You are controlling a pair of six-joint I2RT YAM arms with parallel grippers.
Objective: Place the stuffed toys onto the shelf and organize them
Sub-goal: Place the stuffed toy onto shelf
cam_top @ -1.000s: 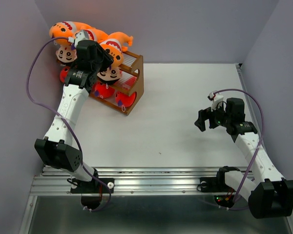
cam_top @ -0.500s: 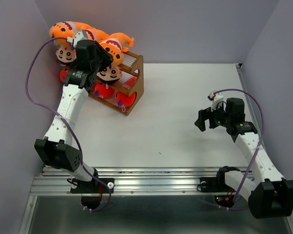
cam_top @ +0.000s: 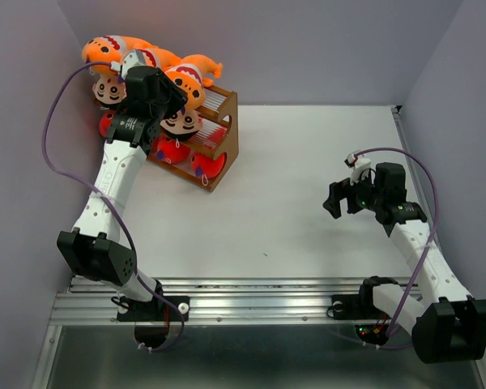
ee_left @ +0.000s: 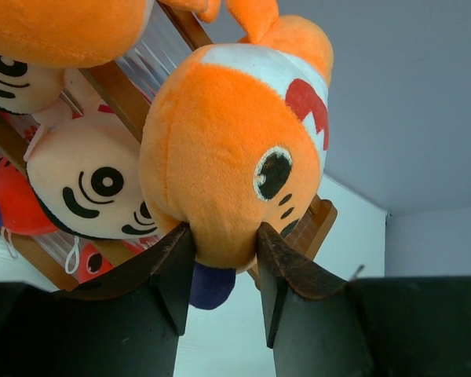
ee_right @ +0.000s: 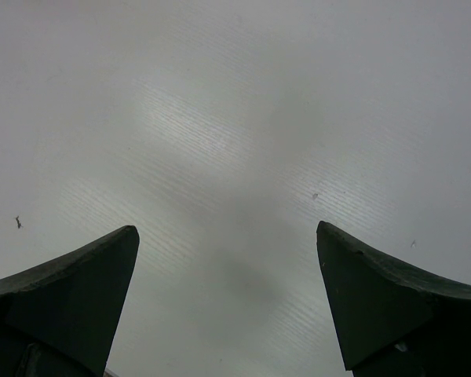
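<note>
The brown wooden shelf (cam_top: 228, 134) stands at the back left, full of plush toys. Orange sharks (cam_top: 113, 50) lie on its top, black-haired boys (cam_top: 181, 123) in the middle tier, red sharks (cam_top: 175, 150) at the bottom. My left gripper (cam_top: 178, 93) is shut on an orange shark (ee_left: 228, 149), holding it at the top tier's right end; a boy's face (ee_left: 86, 184) shows beside it in the left wrist view. My right gripper (cam_top: 334, 199) is open and empty above the bare table at the right; the right wrist view (ee_right: 228, 267) shows only table between its fingers.
Purple walls close in at the back and both sides. The shelf sits tight in the back left corner. A metal rail (cam_top: 251, 300) runs along the near edge by the arm bases.
</note>
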